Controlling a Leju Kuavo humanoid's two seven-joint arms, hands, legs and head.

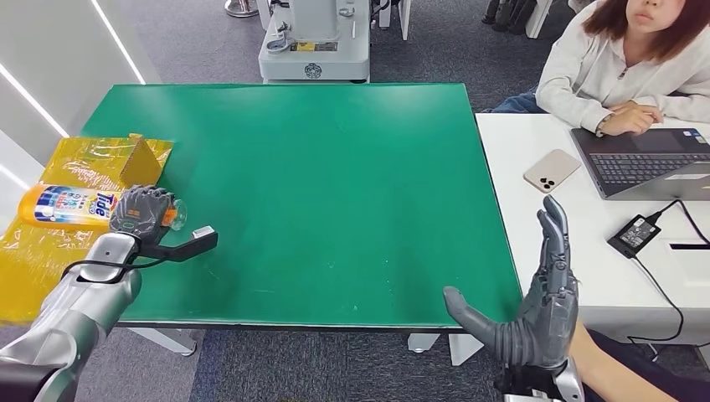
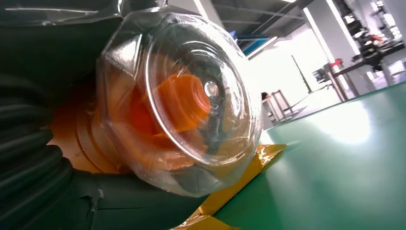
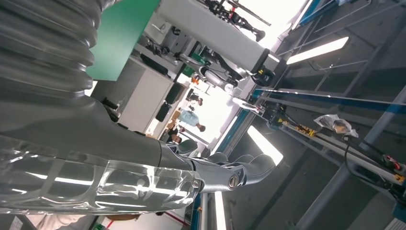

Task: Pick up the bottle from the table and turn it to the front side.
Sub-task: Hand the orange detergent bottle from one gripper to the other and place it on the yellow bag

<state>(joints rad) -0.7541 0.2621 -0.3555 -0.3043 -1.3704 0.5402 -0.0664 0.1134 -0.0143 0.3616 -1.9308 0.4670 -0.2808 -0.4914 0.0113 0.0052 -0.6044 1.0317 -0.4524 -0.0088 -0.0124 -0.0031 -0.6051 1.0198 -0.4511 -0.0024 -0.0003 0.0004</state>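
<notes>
An orange Tide bottle (image 1: 69,206) is held on its side above the yellow sheet (image 1: 50,260) at the table's left edge, its label facing up and its cap toward the table's middle. My left hand (image 1: 141,211) is wrapped around the bottle's neck end. The left wrist view looks straight at the bottle's clear cap (image 2: 184,96) over its orange neck, with my dark fingers (image 2: 33,158) around it. My right hand (image 1: 536,293) is raised above the table's near right corner, fingers straight and apart, holding nothing; its fingers (image 3: 225,170) point up at the ceiling.
The green table (image 1: 335,184) stretches ahead. A small yellow cardboard piece (image 1: 141,161) stands beside the bottle. To the right, a white desk (image 1: 544,226) carries a phone (image 1: 552,170), a laptop (image 1: 653,159) and a charger (image 1: 635,235), with a person (image 1: 636,59) seated behind it.
</notes>
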